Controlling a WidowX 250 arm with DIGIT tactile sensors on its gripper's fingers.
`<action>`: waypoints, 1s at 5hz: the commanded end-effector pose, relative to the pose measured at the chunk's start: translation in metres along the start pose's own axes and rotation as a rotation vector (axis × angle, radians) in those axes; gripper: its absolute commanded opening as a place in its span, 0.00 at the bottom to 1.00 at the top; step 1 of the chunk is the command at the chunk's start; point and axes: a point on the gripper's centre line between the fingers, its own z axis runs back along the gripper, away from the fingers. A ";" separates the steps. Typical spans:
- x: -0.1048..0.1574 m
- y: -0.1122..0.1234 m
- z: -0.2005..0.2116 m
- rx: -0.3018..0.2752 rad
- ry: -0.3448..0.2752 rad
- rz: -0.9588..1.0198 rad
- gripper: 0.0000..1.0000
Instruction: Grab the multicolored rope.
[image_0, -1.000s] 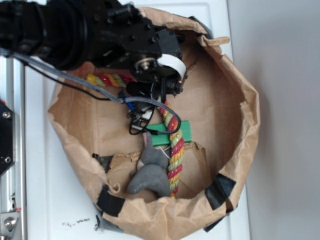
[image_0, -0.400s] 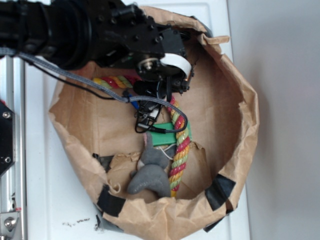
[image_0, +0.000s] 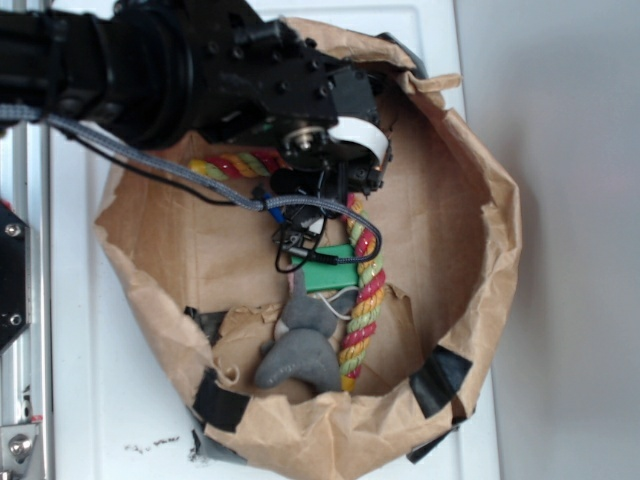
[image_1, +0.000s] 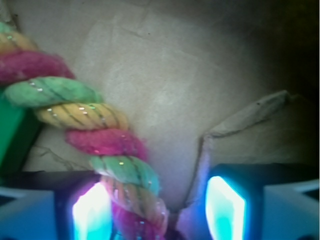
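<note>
- The multicolored rope (image_0: 362, 290) lies inside the torn paper bag (image_0: 480, 250), curving from the upper left of the frame under the arm down to the lower middle; its lower stretch runs nearly top to bottom in the exterior view.
- The gripper (image_0: 335, 195) sits low in the bag right over the bend of the rope, in the upper middle of the frame.
- In the wrist view the rope (image_1: 95, 145) enters from the upper left and runs diagonally down toward the bottom, ending between the two glowing fingers (image_1: 227, 212), close against the left one.
- The gripper (image_1: 160, 212) stands apart: a clear gap shows between the pads, with the rope in the left part of it and bare paper in the right part. It is not yet clamped on anything.
- The relation that matters: the rope's long axis crosses the gap rather than lying along it, so closing would probably pinch it across its width.
- The green block (image_0: 335, 268) lies under the rope just below the gripper, and the grey plush toy (image_0: 300, 345) lies beside the rope's lower end, touching it.
- Compared with a second ago, the arm has shifted toward the right of the frame, and the rope's lower stretch has swung slightly right with it, covering more of the green block.
</note>
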 end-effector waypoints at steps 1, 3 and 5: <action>-0.002 0.002 -0.002 -0.007 0.010 0.009 0.00; -0.002 0.002 0.001 -0.014 0.010 0.015 0.00; -0.013 0.002 0.080 -0.116 -0.028 0.064 0.00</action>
